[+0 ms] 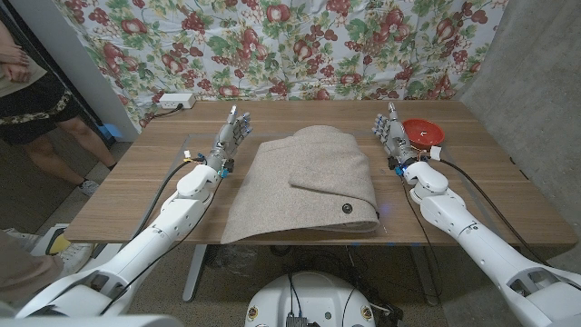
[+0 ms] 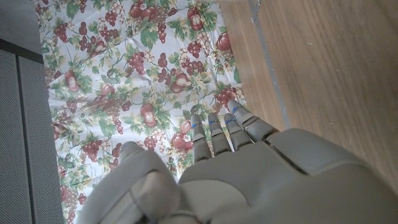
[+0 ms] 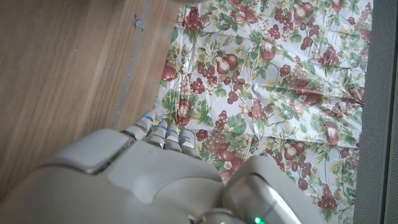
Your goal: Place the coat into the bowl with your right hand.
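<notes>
coat (image 1: 309, 182) lies folded between both hands; right hand (image 1: 392, 130), fingers extended and holding nothing, waits beside red bowl (image 1: 424, 133), grasp not begun.

Fruit-print cloth (image 1: 272, 45) hangs behind the wooden table (image 1: 136, 195) — grey wall (image 1: 536, 73) at right.

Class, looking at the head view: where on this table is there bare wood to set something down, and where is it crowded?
Bare wood lies left of the left hand and along the table front-left edge. The middle is covered by the coat. It is tight where the right hand stands beside the red bowl.
</notes>
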`<state>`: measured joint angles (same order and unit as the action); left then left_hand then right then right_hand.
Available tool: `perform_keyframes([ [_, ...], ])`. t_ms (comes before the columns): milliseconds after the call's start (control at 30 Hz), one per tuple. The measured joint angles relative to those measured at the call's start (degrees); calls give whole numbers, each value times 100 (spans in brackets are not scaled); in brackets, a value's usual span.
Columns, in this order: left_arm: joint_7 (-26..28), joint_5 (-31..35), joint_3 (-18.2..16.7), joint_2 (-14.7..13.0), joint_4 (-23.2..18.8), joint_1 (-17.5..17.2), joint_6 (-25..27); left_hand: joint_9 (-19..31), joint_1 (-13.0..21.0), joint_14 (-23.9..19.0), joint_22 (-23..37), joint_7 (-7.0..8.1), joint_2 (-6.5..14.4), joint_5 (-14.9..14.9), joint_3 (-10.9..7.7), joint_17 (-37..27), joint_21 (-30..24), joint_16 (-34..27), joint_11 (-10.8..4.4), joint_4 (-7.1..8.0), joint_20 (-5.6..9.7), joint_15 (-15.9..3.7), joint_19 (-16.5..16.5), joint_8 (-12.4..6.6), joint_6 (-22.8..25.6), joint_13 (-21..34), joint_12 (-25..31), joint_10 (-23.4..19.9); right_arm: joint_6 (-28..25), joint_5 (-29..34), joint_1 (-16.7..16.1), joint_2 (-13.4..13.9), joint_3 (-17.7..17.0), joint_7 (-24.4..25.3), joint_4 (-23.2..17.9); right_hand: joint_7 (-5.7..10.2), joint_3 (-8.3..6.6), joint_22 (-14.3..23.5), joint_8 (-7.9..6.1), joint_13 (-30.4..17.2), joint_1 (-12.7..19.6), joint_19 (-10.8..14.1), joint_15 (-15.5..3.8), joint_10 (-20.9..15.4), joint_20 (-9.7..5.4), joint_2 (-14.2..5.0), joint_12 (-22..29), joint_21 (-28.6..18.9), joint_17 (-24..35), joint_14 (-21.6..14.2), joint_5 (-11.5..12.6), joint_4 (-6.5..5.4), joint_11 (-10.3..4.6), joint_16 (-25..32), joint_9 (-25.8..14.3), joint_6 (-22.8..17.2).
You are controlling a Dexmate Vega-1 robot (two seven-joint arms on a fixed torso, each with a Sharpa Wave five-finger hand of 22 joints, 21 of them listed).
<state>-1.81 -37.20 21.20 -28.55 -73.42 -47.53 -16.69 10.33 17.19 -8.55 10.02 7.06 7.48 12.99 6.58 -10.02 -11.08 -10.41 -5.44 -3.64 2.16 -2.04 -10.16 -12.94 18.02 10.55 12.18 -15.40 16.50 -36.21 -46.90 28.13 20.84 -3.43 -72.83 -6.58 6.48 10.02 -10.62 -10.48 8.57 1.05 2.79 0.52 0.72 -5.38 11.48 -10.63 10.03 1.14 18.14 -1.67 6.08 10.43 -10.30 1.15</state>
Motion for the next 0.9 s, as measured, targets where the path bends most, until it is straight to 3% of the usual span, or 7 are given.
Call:
perform_keyframes([
  [533, -18, 19, -36, 33, 12, -20, -65, 0, -1, 1, 0, 0, 0, 0, -1, 1, 0, 0, 0, 0, -1, 0, -1, 0, 0, -1, 0, 0, -62, 261, 100, -300, -320, -198, 201, 1, -1, -1, 0, -6, 14, 0, 1, -17, 0, -14, 0, 0, 0, 1, 0, 0, 17, 0, -25, 0],
  [700, -35, 13, -64, 26, -32, -50, -74, 0, -1, 1, -1, 0, 0, 0, -1, 1, 0, 0, 0, 0, -1, 0, -1, 0, -1, -1, 0, 1, -85, 389, 61, -321, -384, -229, 159, -28, -1, -1, 0, -6, 14, -115, 164, 66, 114, -14, 0, 0, 0, 165, 0, 0, 99, -28, -25, 52],
  [900, -75, 11, -76, 14, -47, -53, -89, 0, -1, 1, -1, 21, -1, 0, -1, 2, 0, 0, 0, 0, -1, 0, -1, 0, 21, -1, 0, 1, -146, 474, -34, -296, -441, -214, -12, -19, 24, -1, 0, -6, 44, -124, 184, 96, 123, 15, 0, 0, 0, 185, 0, 25, 129, -28, -25, 62],
])
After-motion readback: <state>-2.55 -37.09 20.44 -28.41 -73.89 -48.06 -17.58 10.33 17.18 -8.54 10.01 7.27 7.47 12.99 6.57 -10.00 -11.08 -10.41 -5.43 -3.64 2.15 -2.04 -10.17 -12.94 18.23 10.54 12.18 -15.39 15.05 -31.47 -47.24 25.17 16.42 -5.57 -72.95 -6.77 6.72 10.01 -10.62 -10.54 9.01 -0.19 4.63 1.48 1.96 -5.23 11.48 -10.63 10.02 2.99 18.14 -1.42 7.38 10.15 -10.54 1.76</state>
